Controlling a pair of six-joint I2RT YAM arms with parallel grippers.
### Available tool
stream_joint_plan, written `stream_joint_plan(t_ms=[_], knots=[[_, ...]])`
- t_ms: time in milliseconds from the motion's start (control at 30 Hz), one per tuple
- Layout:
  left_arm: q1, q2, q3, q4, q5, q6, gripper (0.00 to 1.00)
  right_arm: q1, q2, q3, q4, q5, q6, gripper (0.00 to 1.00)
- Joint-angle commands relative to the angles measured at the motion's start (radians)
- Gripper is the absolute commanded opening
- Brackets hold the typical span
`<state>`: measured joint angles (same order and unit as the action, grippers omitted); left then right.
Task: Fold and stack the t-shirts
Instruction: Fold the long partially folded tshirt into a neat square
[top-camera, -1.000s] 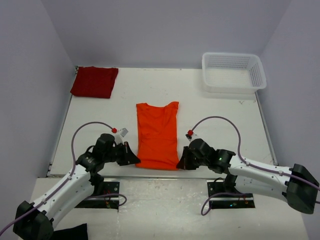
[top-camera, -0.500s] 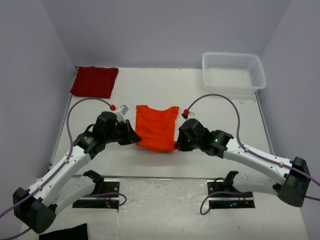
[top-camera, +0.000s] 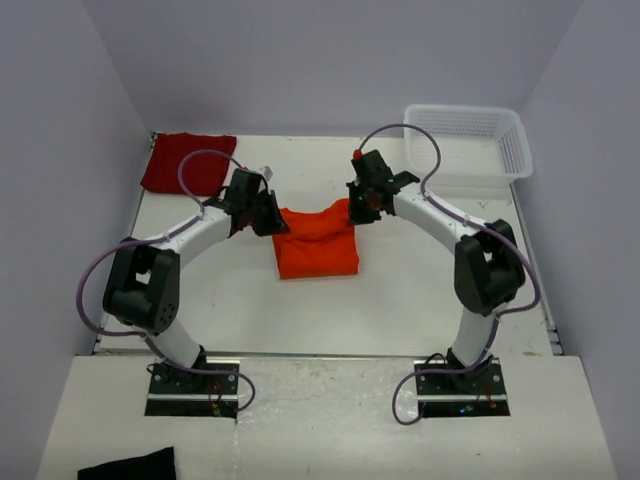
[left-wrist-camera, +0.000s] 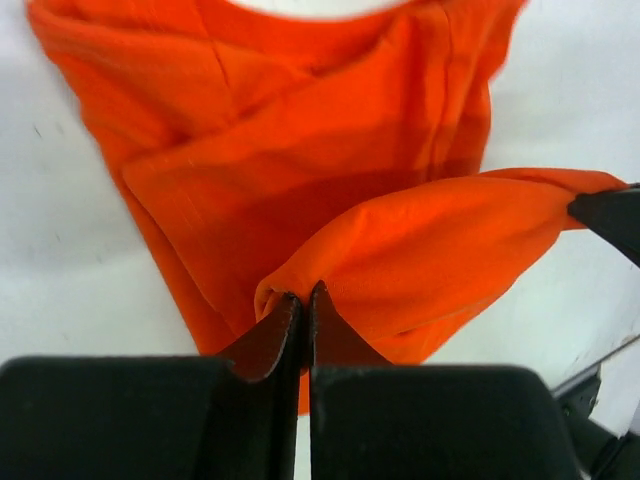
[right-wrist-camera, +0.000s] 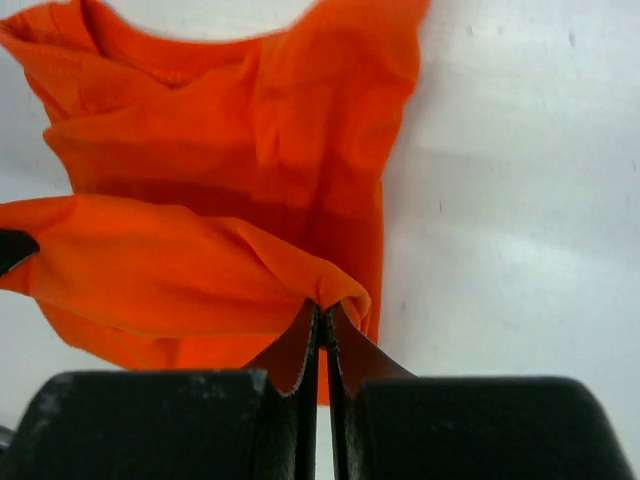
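The orange t-shirt (top-camera: 316, 250) lies mid-table, its near hem lifted and carried back over its upper part. My left gripper (top-camera: 277, 224) is shut on the hem's left corner (left-wrist-camera: 290, 290). My right gripper (top-camera: 352, 210) is shut on the hem's right corner (right-wrist-camera: 335, 292). The held edge hangs stretched between the two grippers above the shirt's collar end (right-wrist-camera: 170, 70). The dark red t-shirt (top-camera: 186, 162) lies folded at the table's far left corner, well apart from my right gripper.
A white mesh basket (top-camera: 466, 145) stands at the far right corner, close behind the right arm. A small black cloth (top-camera: 125, 466) lies off the table at the near left. White table surface (top-camera: 420, 290) surrounds the shirt.
Both grippers have carried the orange shirt's near hem from the table's front edge away toward the collar, doubling the shirt over itself. The arms now stretch far out.
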<state>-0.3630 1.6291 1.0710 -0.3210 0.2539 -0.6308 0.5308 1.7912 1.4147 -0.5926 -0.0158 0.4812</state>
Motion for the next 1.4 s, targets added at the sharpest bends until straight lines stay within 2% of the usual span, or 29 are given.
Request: stream_joint_plan(t_ms=[0, 133, 167, 267, 300, 333, 367, 400, 467, 500, 533, 600, 633, 733, 800, 833, 867, 900, 933, 967, 1033, 1167, 1367], knots=[[0.091, 0.081, 0.082, 0.112, 0.025, 0.045, 0.0, -0.044, 0.141, 0.188, -0.03, -0.102, -0.113, 0.0], [0.143, 0.15, 0.121, 0.217, 0.038, 0.028, 0.0, -0.075, 0.395, 0.471, -0.124, -0.147, -0.167, 0.0], [0.151, 0.205, 0.151, 0.212, 0.06, 0.029, 0.0, -0.08, 0.436, 0.606, -0.174, -0.138, -0.188, 0.0], [0.173, 0.293, 0.227, 0.241, 0.065, 0.051, 0.01, -0.097, 0.548, 0.802, -0.211, -0.18, -0.231, 0.0], [0.194, 0.316, 0.243, 0.281, 0.102, 0.065, 0.11, -0.101, 0.569, 0.846, -0.226, -0.174, -0.233, 0.18], [0.202, 0.333, 0.262, 0.301, 0.11, 0.065, 0.22, -0.103, 0.577, 0.868, -0.225, -0.152, -0.24, 0.31], [0.2, 0.348, 0.261, 0.374, 0.107, 0.074, 0.48, -0.104, 0.571, 0.841, -0.179, -0.123, -0.25, 0.41], [0.199, 0.35, 0.273, 0.413, 0.094, 0.097, 0.56, -0.104, 0.536, 0.813, -0.149, -0.127, -0.265, 0.53], [0.199, 0.322, 0.274, 0.428, 0.068, 0.115, 0.7, -0.103, 0.478, 0.692, -0.058, -0.098, -0.291, 0.58], [0.196, 0.293, 0.235, 0.465, 0.045, 0.124, 0.73, -0.103, 0.417, 0.657, -0.041, -0.082, -0.293, 0.66], [0.194, 0.217, 0.212, 0.485, 0.024, 0.134, 0.76, -0.106, 0.396, 0.626, -0.038, -0.076, -0.299, 0.68], [0.18, 0.14, 0.15, 0.52, -0.033, 0.158, 0.89, -0.104, 0.352, 0.609, -0.045, -0.017, -0.294, 0.7], [0.177, 0.088, 0.144, 0.517, -0.051, 0.158, 0.98, -0.104, 0.344, 0.613, -0.061, -0.015, -0.296, 0.71], [0.173, 0.095, 0.205, 0.406, 0.004, 0.14, 1.0, -0.1, 0.307, 0.578, -0.111, -0.012, -0.273, 0.71], [0.151, 0.101, 0.201, 0.39, 0.065, 0.129, 0.96, -0.095, 0.266, 0.523, -0.073, -0.029, -0.259, 0.71], [0.142, 0.11, 0.189, 0.413, 0.093, 0.128, 0.91, -0.095, 0.229, 0.465, -0.05, -0.054, -0.225, 0.66], [0.124, 0.118, 0.179, 0.442, 0.129, 0.111, 0.66, -0.095, 0.223, 0.452, -0.038, -0.079, -0.207, 0.52], [0.119, 0.132, 0.166, 0.47, 0.172, 0.091, 0.43, -0.097, 0.227, 0.454, -0.044, -0.122, -0.188, 0.2], [0.116, 0.174, 0.159, 0.503, 0.226, 0.067, 0.2, -0.097, 0.252, 0.463, -0.055, -0.239, -0.153, 0.0], [0.113, 0.202, 0.159, 0.552, 0.331, 0.015, 0.0, -0.097, 0.263, 0.452, -0.052, -0.316, -0.138, 0.0], [0.102, 0.274, 0.161, 0.617, 0.418, -0.03, 0.0, -0.097, 0.273, 0.399, 0.018, -0.468, -0.06, 0.0], [0.078, 0.34, 0.13, 0.756, 0.493, -0.085, 0.0, -0.097, 0.307, 0.334, 0.115, -0.623, 0.026, 0.0], [0.075, 0.428, 0.132, 0.839, 0.542, -0.121, 0.0, -0.095, 0.408, 0.38, 0.108, -0.711, 0.053, 0.0]])
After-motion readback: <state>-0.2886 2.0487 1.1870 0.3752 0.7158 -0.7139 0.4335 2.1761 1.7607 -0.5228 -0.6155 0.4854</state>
